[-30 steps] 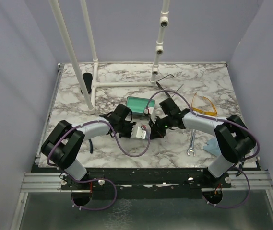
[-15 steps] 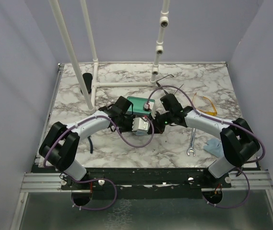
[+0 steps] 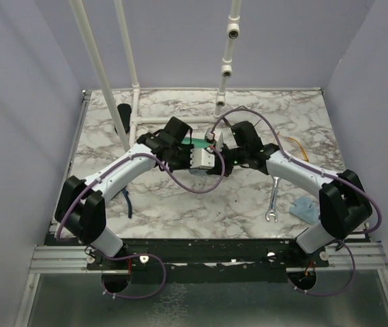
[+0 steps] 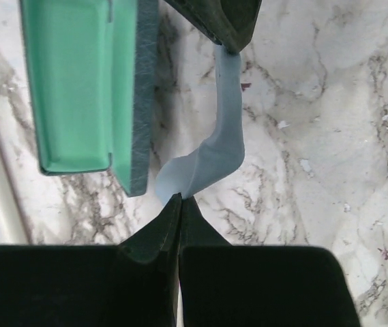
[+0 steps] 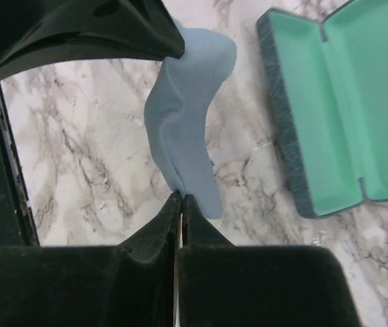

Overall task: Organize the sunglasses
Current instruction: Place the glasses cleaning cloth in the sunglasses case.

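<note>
Left fingers (image 4: 178, 204), right fingers (image 5: 180, 201) advanced toward open teal-lined case (image 4: 78, 82); each clamps pale blue cloth (image 4: 215, 155).

The right arm (image 3: 292, 169) hides most of the yellow sunglasses (image 3: 296, 144) and, seemingly, part of the open case (image 3: 195, 142).

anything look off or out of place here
A wrench lies on the table near the right arm, an odd tool for a glasses job. Also, the left end effector and right end effector each pinch an end of one blue cloth, twisted between them beside the open case.
</note>
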Controlling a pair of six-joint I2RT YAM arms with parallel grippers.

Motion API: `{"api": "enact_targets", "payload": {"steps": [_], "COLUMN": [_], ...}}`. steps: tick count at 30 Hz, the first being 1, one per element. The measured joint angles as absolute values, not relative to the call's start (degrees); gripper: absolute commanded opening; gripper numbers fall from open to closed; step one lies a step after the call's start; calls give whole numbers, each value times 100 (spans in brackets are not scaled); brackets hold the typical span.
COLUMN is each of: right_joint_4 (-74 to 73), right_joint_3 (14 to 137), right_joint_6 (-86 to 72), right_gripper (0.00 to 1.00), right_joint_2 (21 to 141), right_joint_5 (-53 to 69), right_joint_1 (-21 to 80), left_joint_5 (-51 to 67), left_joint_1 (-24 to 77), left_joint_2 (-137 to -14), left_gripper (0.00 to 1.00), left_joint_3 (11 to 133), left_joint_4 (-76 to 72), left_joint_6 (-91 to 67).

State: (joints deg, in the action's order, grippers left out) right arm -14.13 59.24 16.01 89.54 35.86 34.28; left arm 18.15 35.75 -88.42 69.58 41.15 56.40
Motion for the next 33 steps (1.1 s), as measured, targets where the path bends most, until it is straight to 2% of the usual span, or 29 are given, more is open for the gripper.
{"api": "enact_targets", "payload": {"steps": [13,26,33], "right_joint_4": [-593,-576,-784], "right_joint_3": [6759,7378,7653], "right_joint_6": [1372,1708,2027], "right_gripper": [0,1,1], "right_joint_2": [9459,10558,10960], "right_joint_5": [3284,3267,3398], "right_joint_1": [2864,2493,2484], "left_joint_5": [1212,972,928], "left_joint_1": [3507,3157,3079], "left_joint_2": [-9450,-10663,-10916], "left_gripper": [0,0,0], "left_joint_3": [7926,8479,8444], "left_joint_4": [3898,3413,3258], "left_joint_6": [5636,5660,5697]}}
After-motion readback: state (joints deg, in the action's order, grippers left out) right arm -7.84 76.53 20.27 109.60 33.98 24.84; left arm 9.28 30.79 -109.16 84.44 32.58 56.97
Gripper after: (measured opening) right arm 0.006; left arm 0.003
